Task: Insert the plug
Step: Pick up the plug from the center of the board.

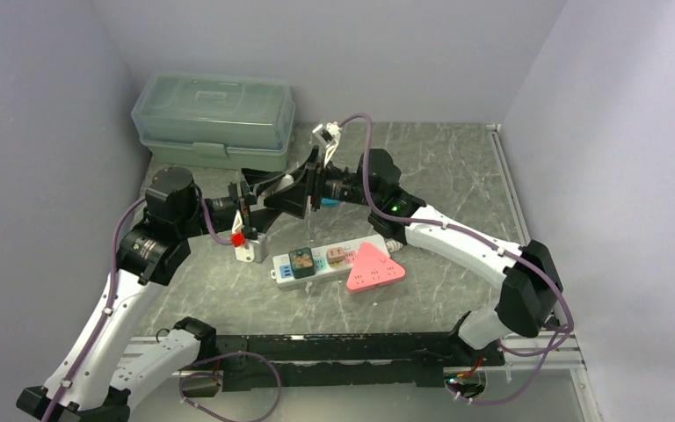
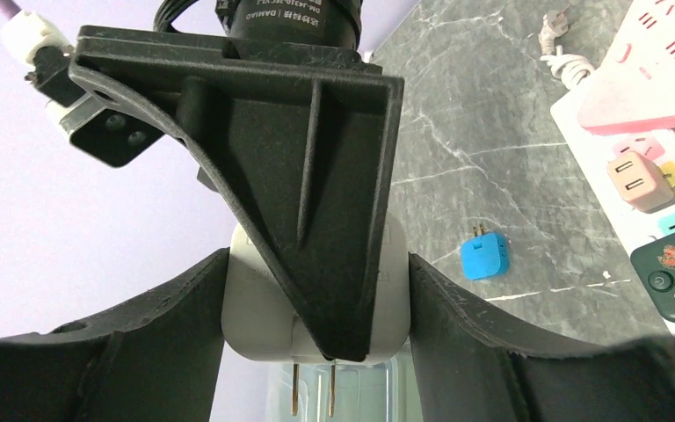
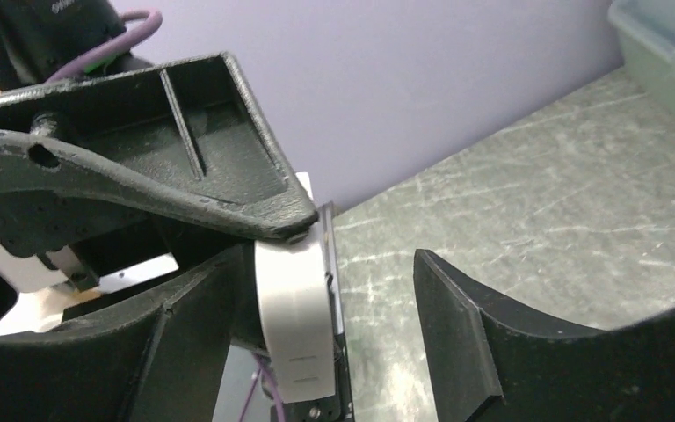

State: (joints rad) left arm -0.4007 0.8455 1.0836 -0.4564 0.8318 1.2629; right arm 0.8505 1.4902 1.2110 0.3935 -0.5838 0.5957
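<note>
White plug [image 2: 250, 308] clenched between the left fingers [image 2: 158, 343].
Right fingers [image 3: 475, 352] released, spread around it; boxy body, rounded corners, 2 bare metal prongs.

White plug [image 2: 253, 303] in smooth matt plastic with bare metal prongs [image 2: 294, 389], left gripper [image 2: 316, 264] in black grainy matt plastic, tabletop [image 2: 492, 132] with grey marble-pattern, low-sheen surface, storage box [image 1: 215, 119] in translucent pale-green plastic.
</note>
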